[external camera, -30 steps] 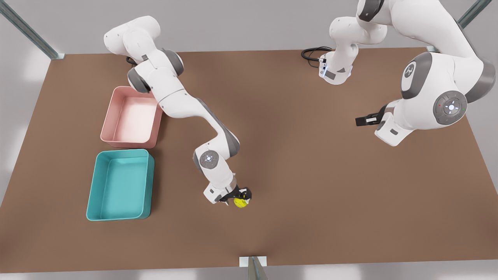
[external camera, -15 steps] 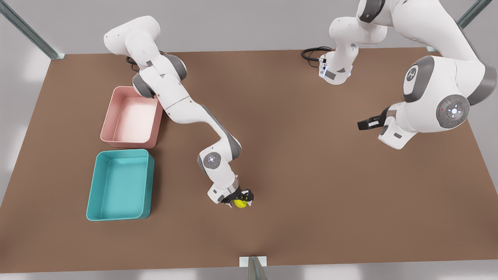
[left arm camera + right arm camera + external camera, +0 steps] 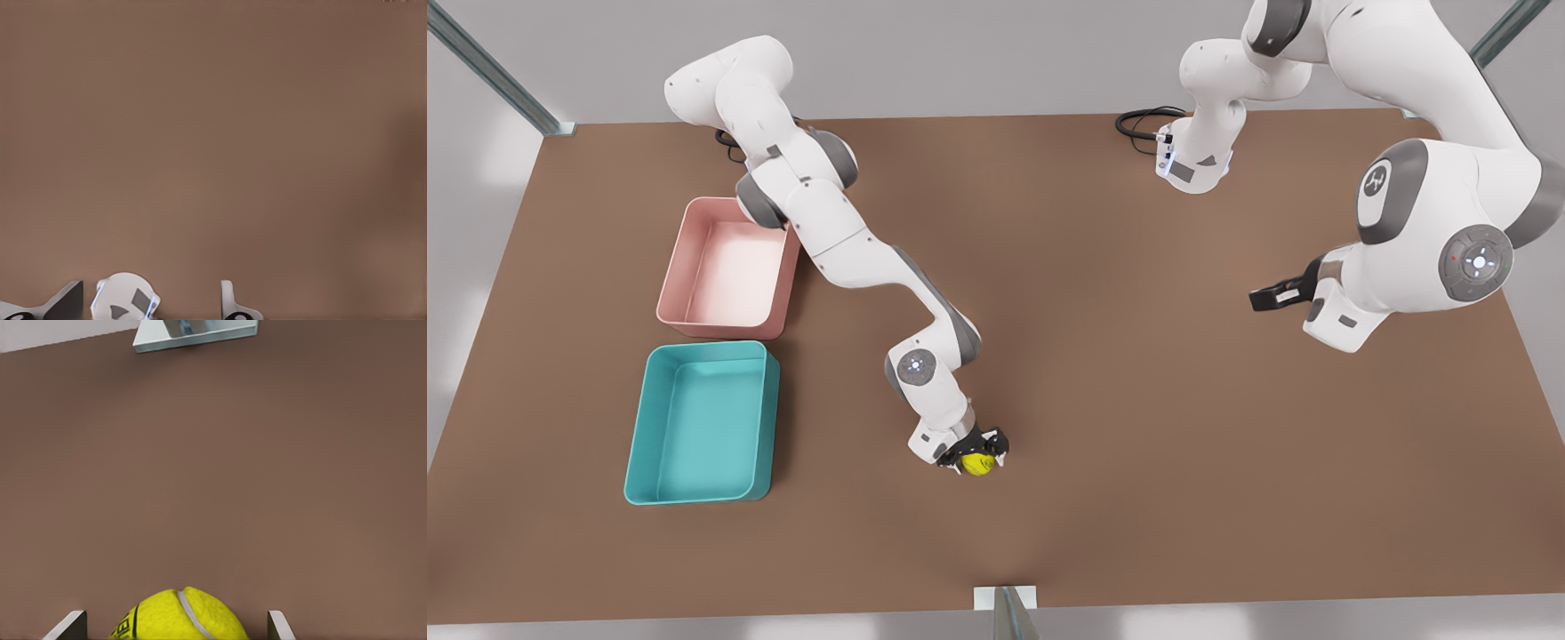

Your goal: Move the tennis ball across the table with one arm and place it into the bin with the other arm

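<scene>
The tennis ball (image 3: 978, 465) rests on the brown table (image 3: 1156, 418), near the front edge and to the right of the teal bin (image 3: 703, 427). My right gripper (image 3: 979, 452), on the arm at the front view's left, is lowered over the ball. In the right wrist view the ball (image 3: 181, 617) lies between the spread fingertips (image 3: 275, 624), with a gap on each side. My left gripper (image 3: 1264, 298), on the arm at the front view's right, hovers open and holds nothing. Its fingers (image 3: 230, 305) frame part of a white arm base.
A pale pink tray (image 3: 729, 267) stands just behind the teal bin. A metal bracket (image 3: 1005, 597) sits at the table's front edge, not far from the ball. A black cable (image 3: 1138, 120) lies by the base of the arm at the back right.
My right gripper has sunk lower around the ball, which has not moved. My left arm has drifted toward the front view's right and slightly toward the front edge.
</scene>
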